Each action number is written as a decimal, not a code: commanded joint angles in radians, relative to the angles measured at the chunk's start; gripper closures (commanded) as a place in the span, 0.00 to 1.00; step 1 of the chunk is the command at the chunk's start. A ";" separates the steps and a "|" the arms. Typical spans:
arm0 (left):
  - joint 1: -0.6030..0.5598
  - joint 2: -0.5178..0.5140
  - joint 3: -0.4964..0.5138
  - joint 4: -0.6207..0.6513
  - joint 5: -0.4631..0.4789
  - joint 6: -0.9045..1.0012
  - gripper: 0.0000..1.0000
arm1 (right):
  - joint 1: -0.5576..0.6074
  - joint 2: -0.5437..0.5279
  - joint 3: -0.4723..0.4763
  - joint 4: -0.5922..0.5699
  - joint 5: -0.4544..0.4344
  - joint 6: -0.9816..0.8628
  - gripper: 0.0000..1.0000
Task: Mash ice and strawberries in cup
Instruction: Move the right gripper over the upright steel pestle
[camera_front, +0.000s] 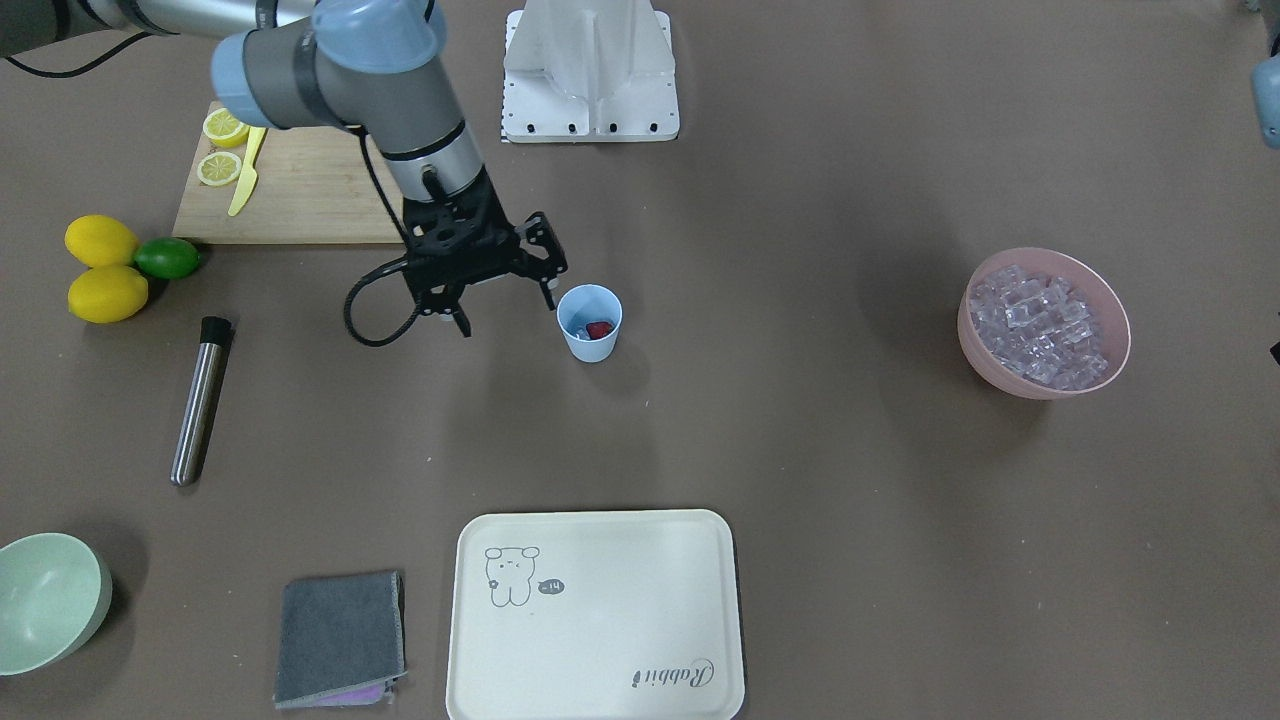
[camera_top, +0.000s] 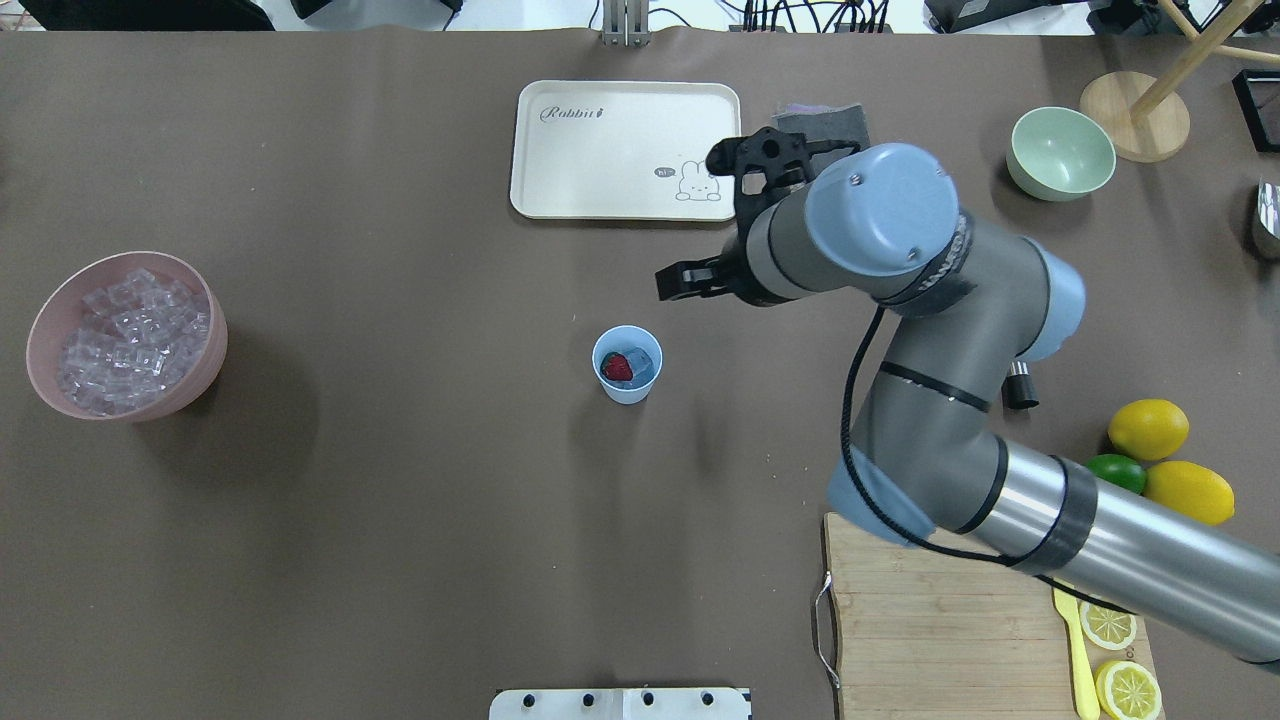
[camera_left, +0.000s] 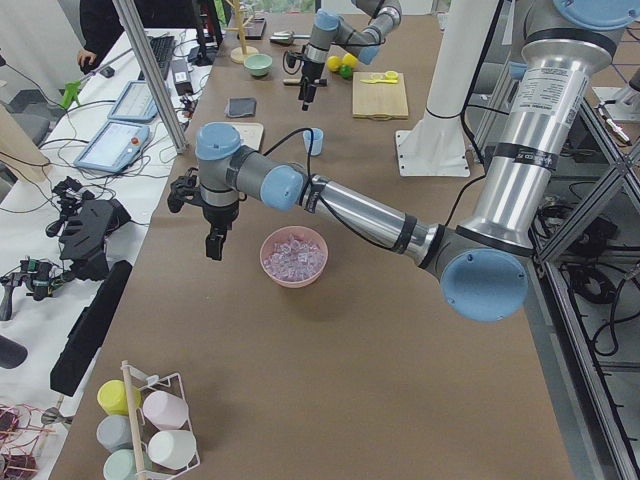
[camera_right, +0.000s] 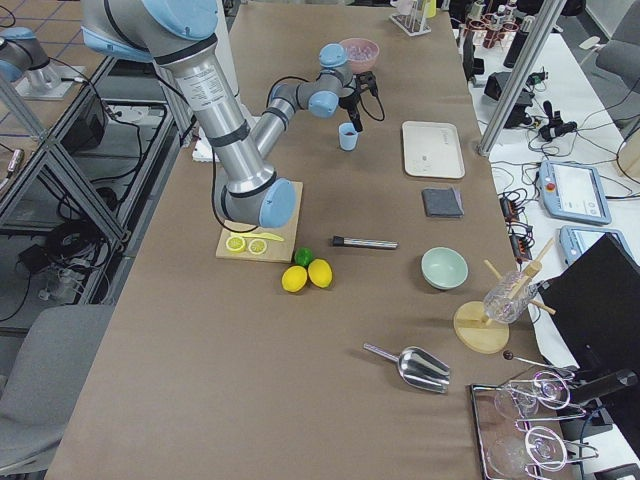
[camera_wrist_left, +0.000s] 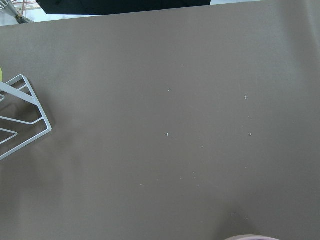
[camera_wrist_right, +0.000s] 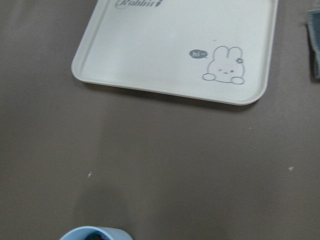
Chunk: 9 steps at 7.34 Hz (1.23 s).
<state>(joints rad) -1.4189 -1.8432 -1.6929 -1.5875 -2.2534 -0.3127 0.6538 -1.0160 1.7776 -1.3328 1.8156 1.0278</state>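
Note:
The light blue cup (camera_front: 590, 325) (camera_top: 627, 365) stands upright mid-table. Inside it lie a red strawberry (camera_top: 617, 368) and a clear ice cube (camera_top: 641, 358). More ice (camera_front: 1045, 325) fills a pink bowl (camera_top: 40, 330) far off to the side. My right gripper (camera_front: 507, 310) hangs open and empty just beside the cup, well above the table. Only the cup's rim (camera_wrist_right: 95, 233) shows at the bottom of the right wrist view. My left gripper (camera_left: 213, 238) hovers beside the pink bowl (camera_left: 294, 256); I cannot tell whether it is open or shut.
A steel cylinder with a black cap (camera_front: 200, 400) lies near two lemons and a lime (camera_front: 168, 257). A cutting board (camera_front: 300, 190) holds lemon halves and a yellow knife. A cream tray (camera_front: 595, 615), a grey cloth (camera_front: 340, 640) and a pale green bowl (camera_front: 50, 600) sit opposite.

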 joint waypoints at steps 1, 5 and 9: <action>0.000 0.002 -0.001 -0.002 0.002 0.010 0.03 | 0.213 -0.125 -0.003 -0.003 0.208 -0.061 0.01; 0.000 0.015 0.039 -0.055 0.014 0.067 0.03 | 0.340 -0.148 -0.004 -0.310 0.304 -0.273 0.00; 0.006 0.009 0.044 -0.141 0.096 0.089 0.03 | 0.359 -0.176 -0.010 -0.462 0.324 -0.364 0.00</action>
<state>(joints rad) -1.4174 -1.8296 -1.6519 -1.6924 -2.2058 -0.2286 1.0078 -1.1722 1.7720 -1.7719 2.1275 0.6798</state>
